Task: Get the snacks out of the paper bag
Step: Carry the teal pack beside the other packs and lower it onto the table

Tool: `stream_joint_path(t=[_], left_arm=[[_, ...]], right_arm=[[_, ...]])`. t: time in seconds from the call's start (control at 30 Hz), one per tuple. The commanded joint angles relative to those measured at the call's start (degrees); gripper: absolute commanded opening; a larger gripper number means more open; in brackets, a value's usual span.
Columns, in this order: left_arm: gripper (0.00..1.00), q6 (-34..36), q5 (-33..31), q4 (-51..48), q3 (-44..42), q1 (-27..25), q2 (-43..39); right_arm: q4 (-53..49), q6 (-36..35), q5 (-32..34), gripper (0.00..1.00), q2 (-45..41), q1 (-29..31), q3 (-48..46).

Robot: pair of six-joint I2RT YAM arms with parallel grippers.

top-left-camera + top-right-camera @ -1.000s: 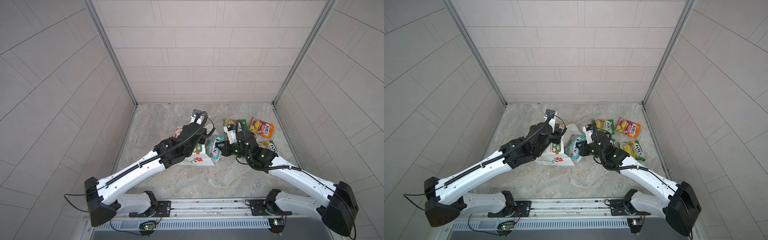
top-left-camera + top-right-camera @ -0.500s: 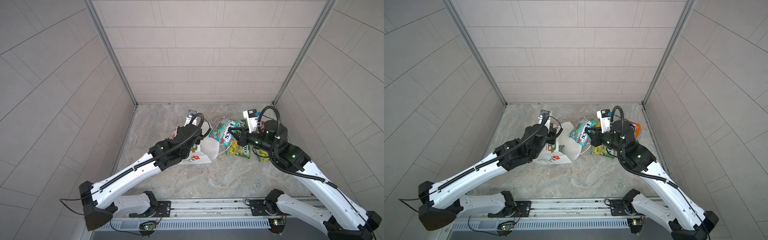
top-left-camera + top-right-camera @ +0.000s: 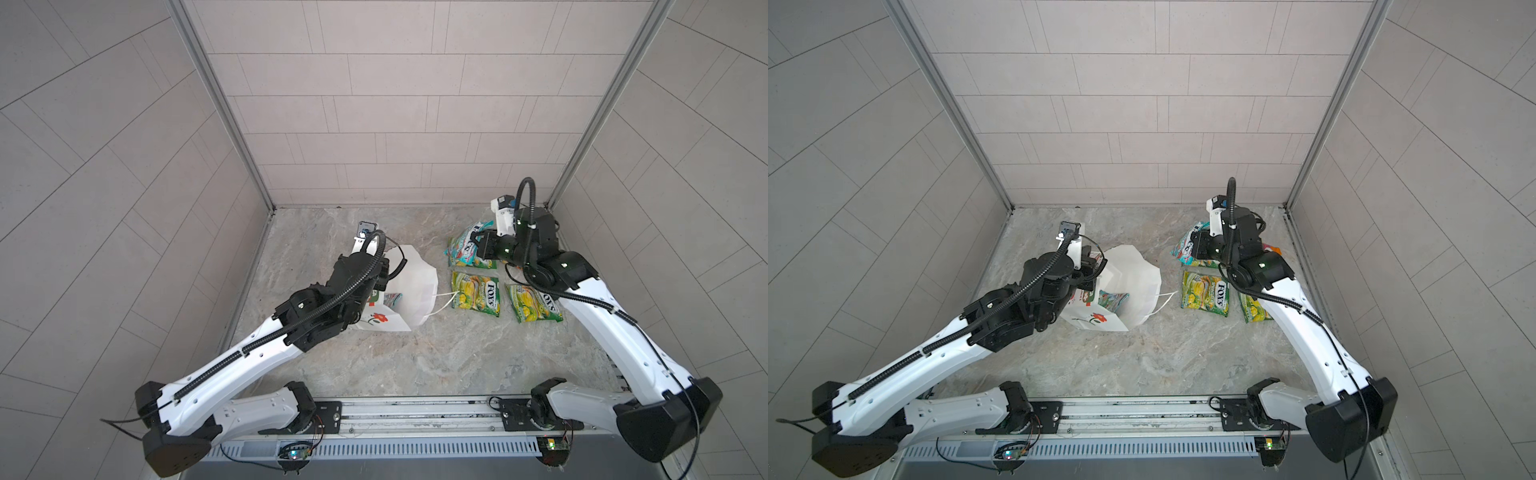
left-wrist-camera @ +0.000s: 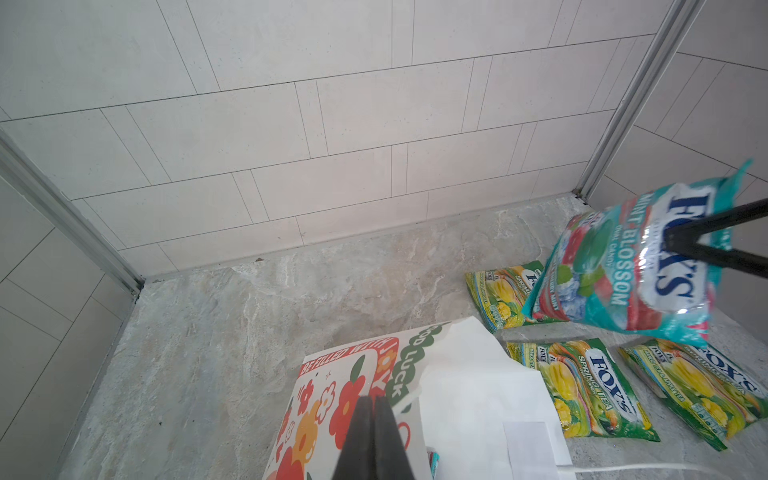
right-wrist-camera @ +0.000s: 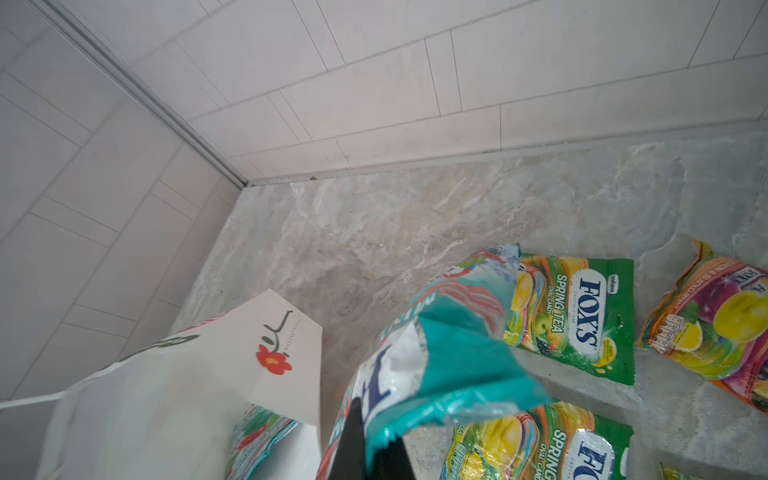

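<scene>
The left claw (image 4: 372,399) is closed on the printed side of the paper bag (image 3: 415,286), which sits tipped at centre-left of the worktop (image 3: 415,357) with its mouth open toward the right. One teal-red packet (image 3: 1113,300) lies inside it. The right claw (image 4: 675,243) is clamped on a second teal-red packet (image 4: 623,266), held clear of the worktop at far right; beneath and beside it three green-yellow packets (image 4: 590,386) lie flat, with the orange-pink packet (image 5: 715,324) farther right.

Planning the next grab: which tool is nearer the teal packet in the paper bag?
Left. The left tool grips the paper bag beside the teal packet; the right tool holds another teal packet over green packets.
</scene>
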Motion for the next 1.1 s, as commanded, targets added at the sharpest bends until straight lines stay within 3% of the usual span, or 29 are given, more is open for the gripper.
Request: stream_joint_path(t=[0.0, 0.23, 0.4, 0.63, 1.0, 1.07], left_arm=[[0.00, 0.4, -1.4, -0.8, -0.8, 0.4, -1.4], [0.00, 0.3, -1.7, -1.1, -1.1, 0.5, -2.1], [0.00, 0.3, -1.5, -1.2, -0.7, 0.6, -1.8], [0.00, 0.1, -1.5, -1.2, -0.7, 0.6, -1.7], [0.00, -0.4, -0.5, -0.7, -1.0, 0.9, -1.3], [0.00, -0.6, -0.2, -0.5, -1.2, 0.9, -1.3]], right_arm=[[2.8, -3.9, -2.8, 0.00, 4.9, -0.2, 3.6], [8.0, -4.8, -12.2, 0.00, 19.4, -0.5, 10.4], [7.8, -5.4, -20.1, 0.00, 30.5, -1.1, 18.0], [3.8, -7.9, -25.9, 0.00, 42.2, -2.5, 23.4], [-5.3, -15.1, -11.8, 0.00, 48.0, -3.4, 27.4], [-7.7, -15.1, -7.5, 0.12, 48.6, -3.5, 29.1]])
